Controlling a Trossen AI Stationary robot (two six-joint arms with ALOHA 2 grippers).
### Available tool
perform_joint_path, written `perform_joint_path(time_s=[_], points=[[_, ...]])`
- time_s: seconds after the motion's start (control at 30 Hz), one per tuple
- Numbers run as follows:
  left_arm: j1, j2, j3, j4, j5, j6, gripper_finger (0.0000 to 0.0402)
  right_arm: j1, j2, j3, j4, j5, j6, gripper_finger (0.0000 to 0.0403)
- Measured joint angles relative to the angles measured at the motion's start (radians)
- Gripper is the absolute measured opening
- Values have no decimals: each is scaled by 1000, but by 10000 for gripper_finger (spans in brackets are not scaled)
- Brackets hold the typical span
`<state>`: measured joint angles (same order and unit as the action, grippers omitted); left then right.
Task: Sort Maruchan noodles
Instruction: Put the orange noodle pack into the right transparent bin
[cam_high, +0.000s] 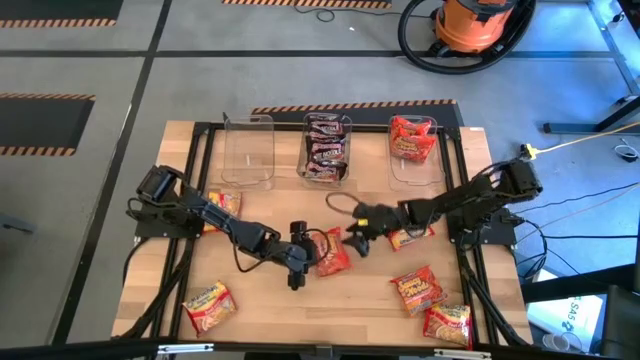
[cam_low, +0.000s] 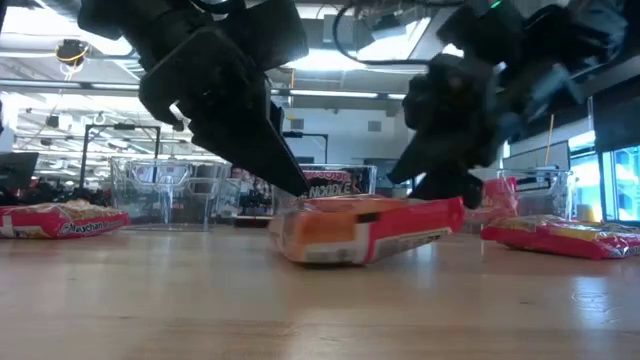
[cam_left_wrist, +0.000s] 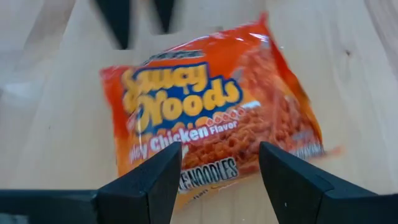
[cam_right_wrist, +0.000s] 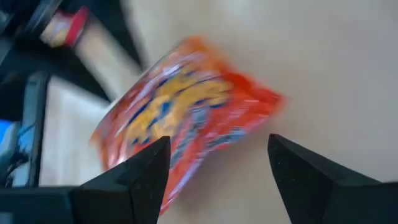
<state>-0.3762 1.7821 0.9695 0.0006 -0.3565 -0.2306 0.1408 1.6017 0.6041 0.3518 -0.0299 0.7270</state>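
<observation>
An orange packet (cam_high: 333, 252) lies flat on the wooden table (cam_high: 270, 310), in front of the middle tub (cam_high: 326, 148), which holds dark packets. The left gripper (cam_left_wrist: 217, 177) and right gripper (cam_right_wrist: 217, 177) flank it, fingers spread and holding nothing, probably so either one can pinch its edge. The wrapper is glossy, crinkly plastic over a flat noodle block, likely slippery. Other packets (cam_high: 418, 288) lie scattered around it. The red ones sit in the right tub (cam_high: 413, 140).
</observation>
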Motion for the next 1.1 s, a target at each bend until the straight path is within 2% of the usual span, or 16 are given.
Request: perform_joint_path(time_s=[0.1,0.27,0.5,0.73,1.1], points=[[-10,0,0,0,-1,-4,208,-52,-32,0,-54,-112,0,248],[-14,0,0,-8,-1,-16,208,-54,-72,0,-130,-248,69,248],[-13,48,1,-6,-13,-29,208,-14,-34,-1,-88,-164,89,248],[-11,63,2,4,-18,-29,208,-17,29,-1,31,-186,112,248],[-10,65,0,12,-21,-29,208,-16,144,0,149,-191,274,248]])
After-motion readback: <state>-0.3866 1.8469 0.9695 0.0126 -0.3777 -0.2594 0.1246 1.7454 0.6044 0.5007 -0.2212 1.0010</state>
